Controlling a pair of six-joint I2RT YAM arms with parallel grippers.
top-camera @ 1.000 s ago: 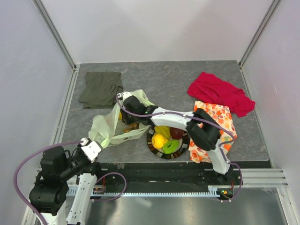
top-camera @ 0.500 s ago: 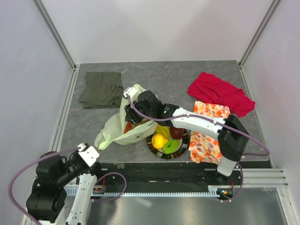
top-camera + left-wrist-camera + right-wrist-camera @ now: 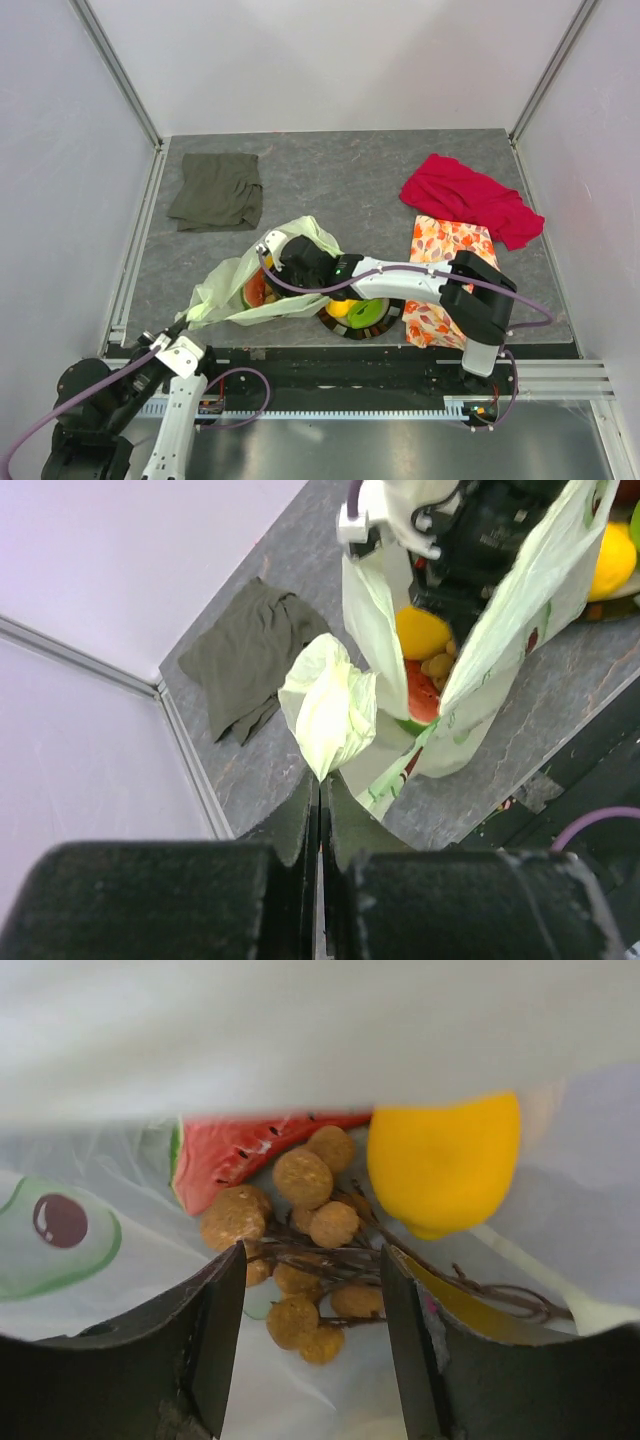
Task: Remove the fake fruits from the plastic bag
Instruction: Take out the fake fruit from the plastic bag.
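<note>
The pale yellow-green plastic bag [image 3: 225, 290] lies at the table's front left, stretched toward its near edge. My left gripper [image 3: 183, 325] is shut on the bag's handle [image 3: 325, 705], seen in the left wrist view [image 3: 322, 780]. My right gripper [image 3: 285, 272] is inside the bag's mouth, open, its jaws [image 3: 312, 1300] on either side of the brown grape-like cluster [image 3: 310, 1250] and not touching it. A yellow lemon [image 3: 445, 1165] and the red-green melon slice [image 3: 240, 1150] lie just beyond. On the plate [image 3: 350, 328] sit another lemon [image 3: 340, 307] and a green fruit [image 3: 366, 313].
An olive-grey folded cloth [image 3: 215, 190] lies at the back left, a red cloth [image 3: 465, 195] at the back right, and an orange-flowered cloth [image 3: 450, 250] right of the plate. The table's near edge and rail run just below the bag.
The left arm has pulled back toward the near left, drawing the bag handle with it. The bag and the right gripper inside it have shifted toward the front edge.
</note>
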